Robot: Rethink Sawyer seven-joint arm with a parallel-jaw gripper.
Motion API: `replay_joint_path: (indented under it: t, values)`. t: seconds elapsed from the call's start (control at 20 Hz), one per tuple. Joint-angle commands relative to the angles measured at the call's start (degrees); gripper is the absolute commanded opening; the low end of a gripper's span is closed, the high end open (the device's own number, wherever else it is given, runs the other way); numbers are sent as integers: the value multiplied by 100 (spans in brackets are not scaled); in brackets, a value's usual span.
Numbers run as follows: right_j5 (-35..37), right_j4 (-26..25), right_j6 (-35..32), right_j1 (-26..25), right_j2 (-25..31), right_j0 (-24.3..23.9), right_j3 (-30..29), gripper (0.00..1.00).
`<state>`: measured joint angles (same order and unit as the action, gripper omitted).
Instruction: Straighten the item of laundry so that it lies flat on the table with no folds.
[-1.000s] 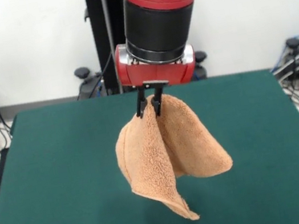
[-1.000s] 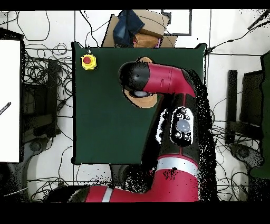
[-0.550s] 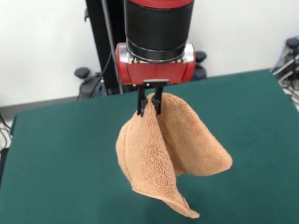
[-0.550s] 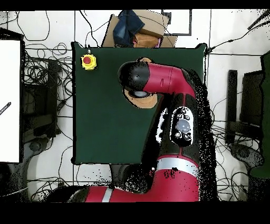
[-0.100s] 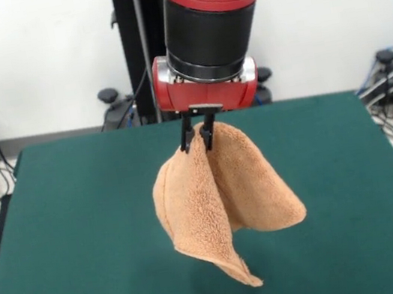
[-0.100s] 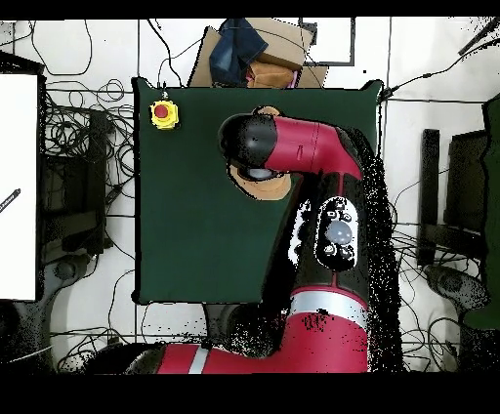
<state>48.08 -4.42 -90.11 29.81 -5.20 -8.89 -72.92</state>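
Observation:
A peach-orange terry towel [image 5: 220, 196], the item of laundry, hangs in the air over the dark green table [image 5: 83, 235] in the front view. It is folded over itself, with two lobes and a pointed corner drooping near the front. My gripper [image 5: 196, 139] is shut on its upper edge. From overhead, the red arm covers nearly all of it; only a sliver of the towel [image 6: 273, 186] shows under the arm's end, and the gripper is hidden.
A yellow box with a red button [image 6: 163, 114] sits near one corner of the table [image 6: 186, 244]. A cardboard box with dark cloth [image 6: 249, 54] stands beyond the table's edge. Cables lie on the floor around.

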Motion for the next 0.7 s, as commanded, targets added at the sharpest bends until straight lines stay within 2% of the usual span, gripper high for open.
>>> replay_joint_path:
  t: [0.05, 0.5, 0.7]
  values:
    - [480, 167, -357, 67, 558, 1, -401, 100]
    - [408, 191, -389, 95, 569, -19, -476, 100]
    - [420, 58, -45, 4, 681, -62, -364, 100]
